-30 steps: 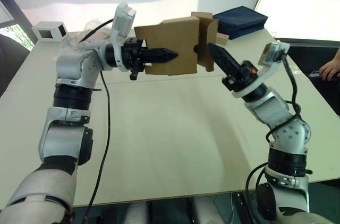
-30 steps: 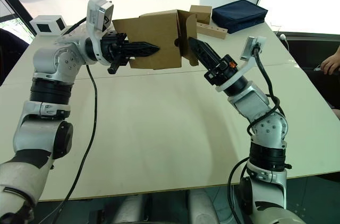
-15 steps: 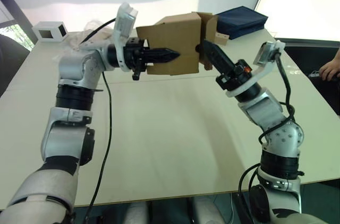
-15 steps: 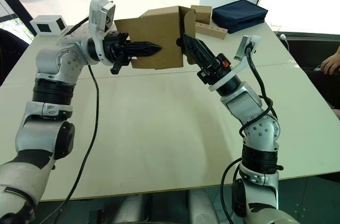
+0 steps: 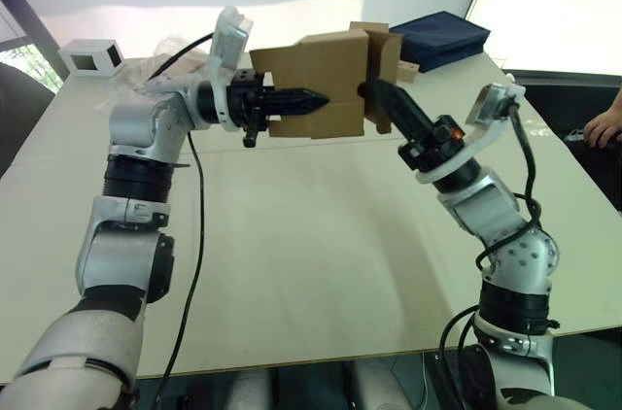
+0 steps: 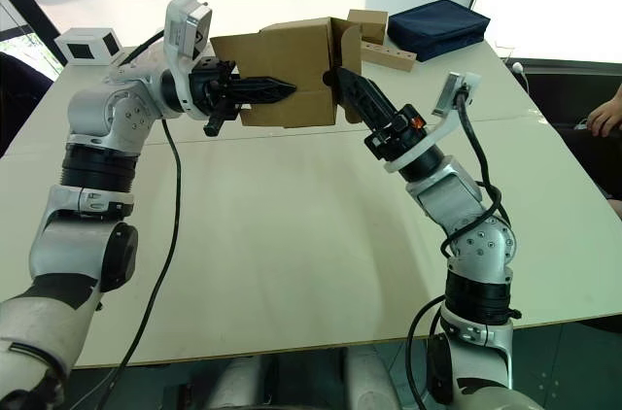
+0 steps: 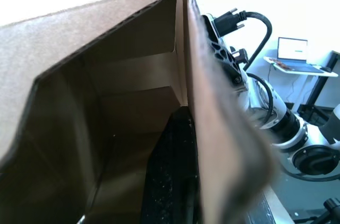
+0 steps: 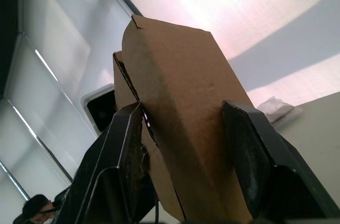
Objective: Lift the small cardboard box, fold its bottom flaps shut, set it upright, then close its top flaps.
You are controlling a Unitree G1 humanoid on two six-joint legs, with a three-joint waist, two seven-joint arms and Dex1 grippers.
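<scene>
Cardboard box point(image 5: 326, 89) airborne, apparently pinched by left hand point(image 5: 309, 99) alone.

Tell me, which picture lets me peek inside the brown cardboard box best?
The left wrist view: it looks straight into the plain brown corrugated cardboard box, showing its inner walls and folds. The eye views show its outside, held above the table by the left gripper alone. The right wrist view shows an outer flap.

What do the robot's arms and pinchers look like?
Both arms are chunky silver-grey segments joined by black rings, with black cables looping alongside. Each wrist carries a white camera block. The left gripper and right gripper have long black pointed jaws; the right shows a small red-orange spot.
</scene>
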